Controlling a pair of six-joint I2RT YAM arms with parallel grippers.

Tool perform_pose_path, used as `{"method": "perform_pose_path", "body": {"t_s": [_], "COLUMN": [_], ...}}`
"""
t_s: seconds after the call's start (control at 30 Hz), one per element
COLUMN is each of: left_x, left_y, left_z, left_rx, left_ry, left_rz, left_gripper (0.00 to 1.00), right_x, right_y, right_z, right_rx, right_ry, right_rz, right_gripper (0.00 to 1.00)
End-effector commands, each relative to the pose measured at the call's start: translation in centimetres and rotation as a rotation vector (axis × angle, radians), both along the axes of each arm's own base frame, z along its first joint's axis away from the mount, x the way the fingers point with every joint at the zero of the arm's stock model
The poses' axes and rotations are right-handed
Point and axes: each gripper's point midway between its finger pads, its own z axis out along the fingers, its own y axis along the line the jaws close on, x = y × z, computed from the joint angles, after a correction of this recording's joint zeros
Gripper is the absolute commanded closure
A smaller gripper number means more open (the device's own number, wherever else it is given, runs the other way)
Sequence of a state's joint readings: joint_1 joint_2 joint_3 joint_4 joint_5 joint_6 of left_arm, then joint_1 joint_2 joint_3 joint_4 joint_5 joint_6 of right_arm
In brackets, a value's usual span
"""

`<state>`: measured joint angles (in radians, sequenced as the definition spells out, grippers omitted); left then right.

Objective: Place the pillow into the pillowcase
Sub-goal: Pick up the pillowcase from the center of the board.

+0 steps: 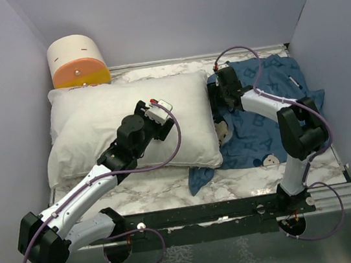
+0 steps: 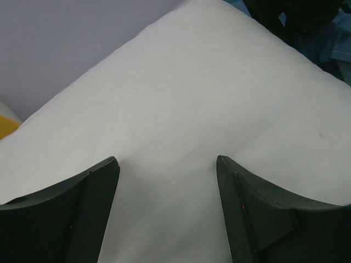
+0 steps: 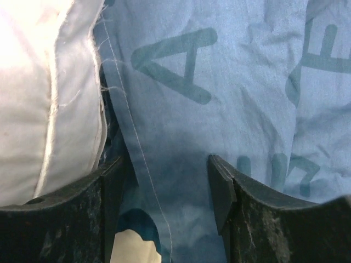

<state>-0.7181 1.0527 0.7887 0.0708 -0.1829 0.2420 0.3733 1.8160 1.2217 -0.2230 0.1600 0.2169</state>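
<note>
Print on pillowcase point(image 3: 230, 120): dark capital letters. "A" reads clearly in right wrist view; "E" cut by the frame edge. Remaining letters partial, unreadable.

Pillowcase point(image 1: 258, 139) edge under pillow point(image 1: 88, 117)

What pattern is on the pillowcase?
Blue pillowcase with printed letters, such as a large A; clearest in the right wrist view.

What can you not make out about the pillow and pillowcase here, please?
- Top view: the pillowcase mouth, hidden under the right gripper and the pillow edge.
- Left wrist: the pillow's full outline, cut off by the frame.
- Right wrist: whether fingertips touch cloth, too close to tell.
</note>
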Motion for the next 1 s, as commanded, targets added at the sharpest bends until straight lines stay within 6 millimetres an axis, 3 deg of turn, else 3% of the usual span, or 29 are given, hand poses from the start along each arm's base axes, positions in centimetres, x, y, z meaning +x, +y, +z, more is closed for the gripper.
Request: {"method": "perform_pose_path", "body": {"t_s": [0.0,0.13,0.43,0.53,0.67,0.97], "left_x": [-0.1,-0.1,-1.1,-2.2,-2.2,-2.1], "left_y": [0.2,0.2,-0.8,-1.5,-1.8,-1.8], "left_z": [0.2,0.2,0.6,1.4,0.9,0.4], "left_rx": [-0.001,-0.002,-0.027,-0.060,-0.053,-0.039], "left_ry": [-0.020,-0.020,-0.036,-0.074,-0.067,-0.050], "left_rz": [-0.002,-0.006,-0.089,-0.160,-0.176,-0.175], "left_gripper": [0.26,0.26,0.26,0.26,0.26,0.26], "right_x": [1.9,2.2,2.8,2.7,2.6,2.7], "right_y": [-0.4,-1.1,-0.6,-0.1,0.1,-2.3], "right_z": [1.0,1.3,1.6,2.3,3.1,4.3], "right_rx": [-0.029,-0.062,-0.042,-0.010,0.008,-0.073], "right_ry": [-0.064,-0.086,-0.098,-0.114,-0.130,-0.168], "right_rz": [-0.034,-0.058,-0.049,-0.035,-0.024,-0.110], "right_gripper": [0.41,0.63,0.87,0.86,0.74,0.73]}}
